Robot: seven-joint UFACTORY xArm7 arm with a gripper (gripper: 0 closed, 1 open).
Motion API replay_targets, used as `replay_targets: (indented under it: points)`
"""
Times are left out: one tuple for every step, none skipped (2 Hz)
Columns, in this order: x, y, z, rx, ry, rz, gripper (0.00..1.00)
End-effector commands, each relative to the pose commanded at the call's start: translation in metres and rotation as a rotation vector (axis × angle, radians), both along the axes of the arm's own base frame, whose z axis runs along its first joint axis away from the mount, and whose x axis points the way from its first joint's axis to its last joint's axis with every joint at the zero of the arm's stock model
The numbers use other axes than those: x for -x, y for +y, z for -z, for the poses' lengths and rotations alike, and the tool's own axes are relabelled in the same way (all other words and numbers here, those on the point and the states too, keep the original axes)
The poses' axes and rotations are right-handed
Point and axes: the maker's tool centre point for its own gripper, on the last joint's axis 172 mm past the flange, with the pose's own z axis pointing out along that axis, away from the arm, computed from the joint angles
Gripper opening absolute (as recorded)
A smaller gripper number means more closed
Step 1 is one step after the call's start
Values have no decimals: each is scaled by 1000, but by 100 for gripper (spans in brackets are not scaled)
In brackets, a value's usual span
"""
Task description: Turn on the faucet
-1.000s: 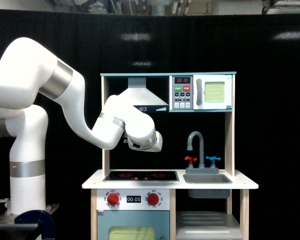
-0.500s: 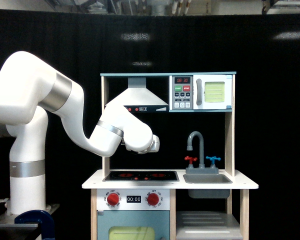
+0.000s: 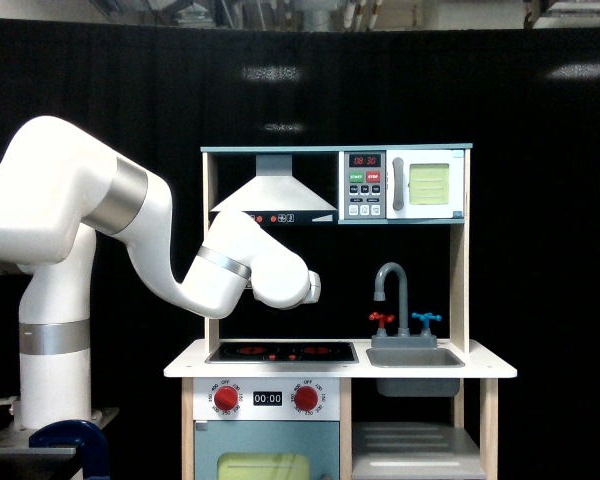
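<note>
Beside the grey basin (image 3: 416, 357), the curved grey faucet (image 3: 392, 289) stands.

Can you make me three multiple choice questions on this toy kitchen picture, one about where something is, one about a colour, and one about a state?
1. Where does the faucet stand?
A. behind the sink basin
B. on the hob
C. on top of the microwave

2. What colours are the faucet's two cross handles?
A. both red
B. red and blue
C. green and yellow

3. How does the arm's end stand to the faucet?
A. gripping a handle
B. resting in the sink
C. apart from it, above the hob

Answers: 1 A, the spout curves over the basin. 2 B, the red handle is beside the blue handle. 3 C, dark background shows between them.
</note>
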Motion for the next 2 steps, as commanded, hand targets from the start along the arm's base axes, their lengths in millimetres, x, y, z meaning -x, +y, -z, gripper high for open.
replay_targets:
  points:
    - [0,18,-15,17,4,-26,100]
    - [-15,52,-19,17,4,-26,100]
